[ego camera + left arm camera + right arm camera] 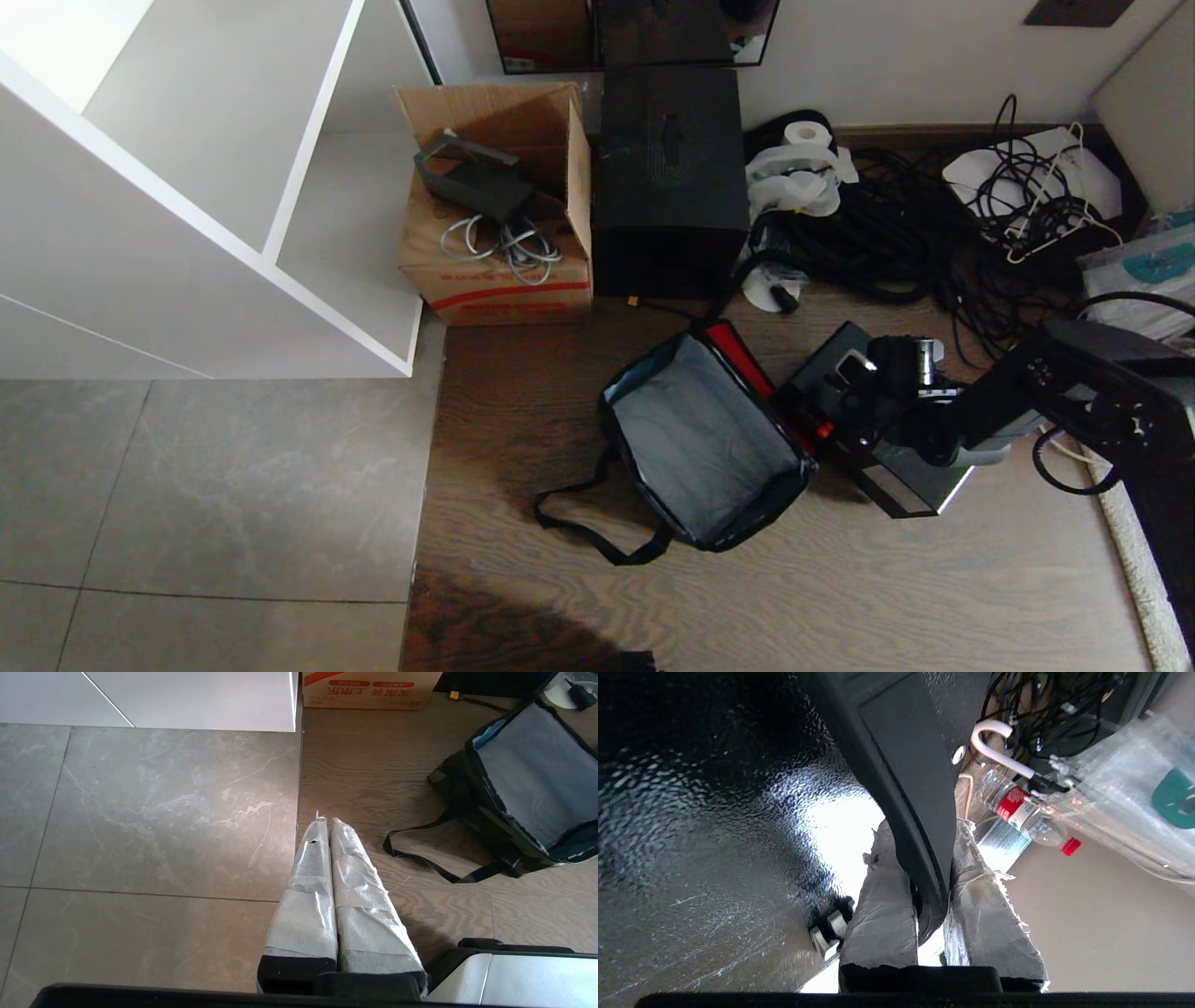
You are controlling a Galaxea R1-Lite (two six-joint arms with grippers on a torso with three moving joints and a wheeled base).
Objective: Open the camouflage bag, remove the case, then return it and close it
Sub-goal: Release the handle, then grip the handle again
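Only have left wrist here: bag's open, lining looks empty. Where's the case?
Observer: Head view shows the case out on the floor, beside the camouflage bag on its red-panel side.
Operator: Right arm on it?
Observer: Yes. In the right wrist view the right gripper has its fingers shut on the case's handle.
Operator: What's past the case?
Observer: A heap of black cables by the wall.

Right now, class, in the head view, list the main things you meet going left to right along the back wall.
White shelf unit → open brown cardboard box → tall plain black box → white paper roll → tangle of black cables.
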